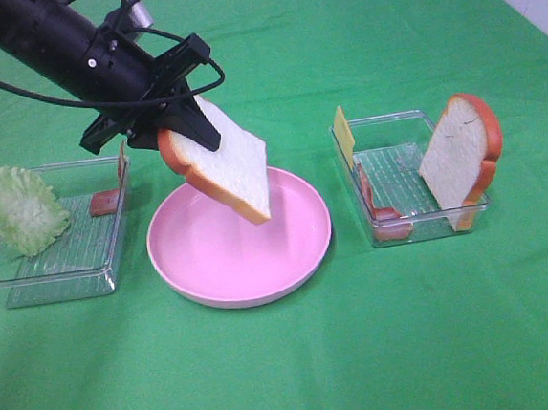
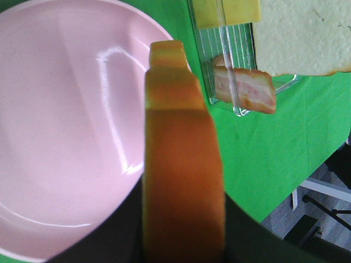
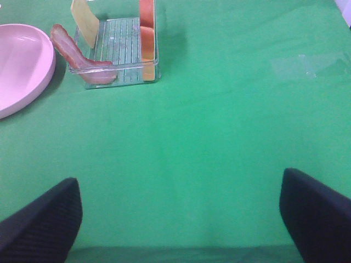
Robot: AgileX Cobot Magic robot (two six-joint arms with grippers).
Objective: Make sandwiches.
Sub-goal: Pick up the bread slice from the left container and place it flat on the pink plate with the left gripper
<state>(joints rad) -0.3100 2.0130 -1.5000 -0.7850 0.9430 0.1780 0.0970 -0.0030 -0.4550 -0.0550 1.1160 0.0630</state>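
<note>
Left end effector [image 1: 191, 134] pinches tilted bread slice [image 1: 234, 170] over rim of plate [image 1: 307, 250]; right end effector [image 3: 181, 219] spread above open cloth [image 3: 219, 137].

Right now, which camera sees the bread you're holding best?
The exterior high view: the whole bread slice hangs tilted above the pink plate. The left wrist view shows only its crust edge; the right wrist view misses it.

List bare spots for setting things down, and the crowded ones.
Pink plate: bare, left gripper holds a bread slice over it. Green cloth in front of plate and trays: bare. Right tray crowded: second slice, cheese, bacon. Left tray: lettuce at left end, middle free.
</note>
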